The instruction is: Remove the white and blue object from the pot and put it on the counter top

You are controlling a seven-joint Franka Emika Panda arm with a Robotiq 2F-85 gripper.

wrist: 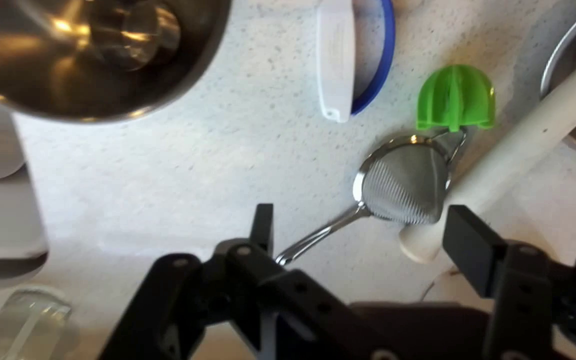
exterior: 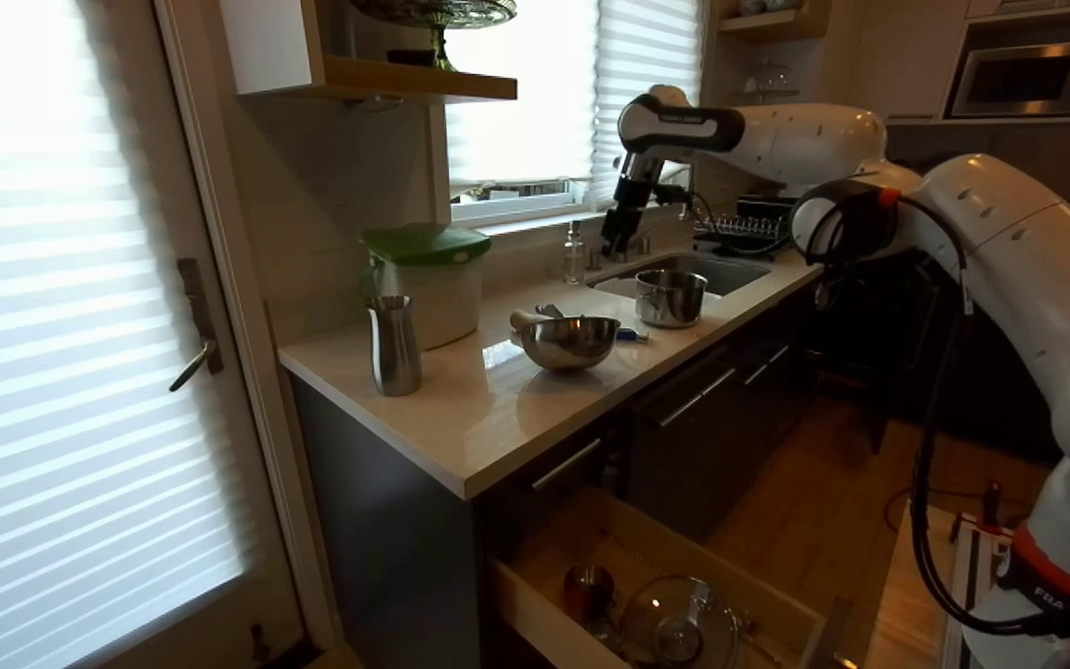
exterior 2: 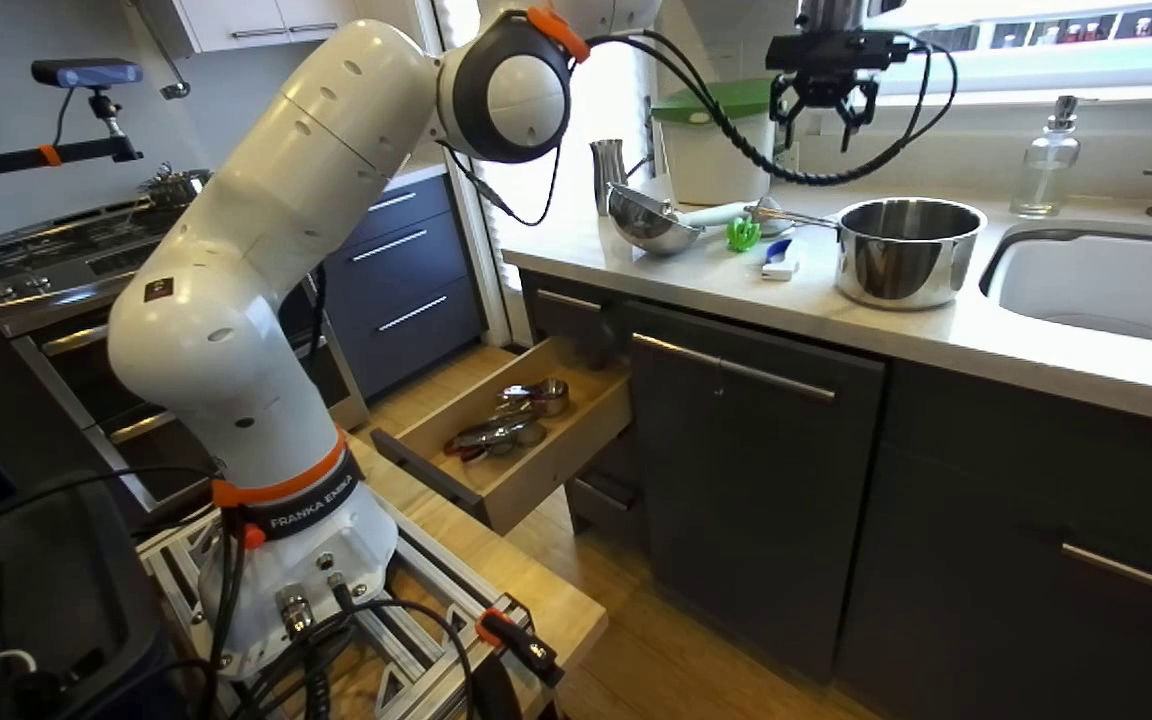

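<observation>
White and blue object (wrist: 337,65), one of it, lying on the counter (wrist: 168,190) between the pot (exterior 2: 904,262) and the steel bowl (exterior 2: 651,222), touching neither. Already outside the pot, where the task wants it, so I'd call it done. Pot upright beside the sink (exterior 2: 1111,270), likely placed so it can be reached from above. Claw (exterior 2: 818,138) hangs above the counter, spread wide, holding nothing; probably that high to clear the things below.

Count: one pot, one bowl, one green piece (wrist: 455,100), one strainer (wrist: 405,185), one pale stick (wrist: 513,155) crossing over the bowl's rim, propped on it I guess. Farther off: one soap bottle (exterior 2: 1048,165), one steel jug (exterior: 396,346), one green-lidded bin (exterior: 433,293). Below, one pulled-out drawer (exterior 2: 566,455), metalware (exterior 2: 546,398) in it too jumbled to count from here.
</observation>
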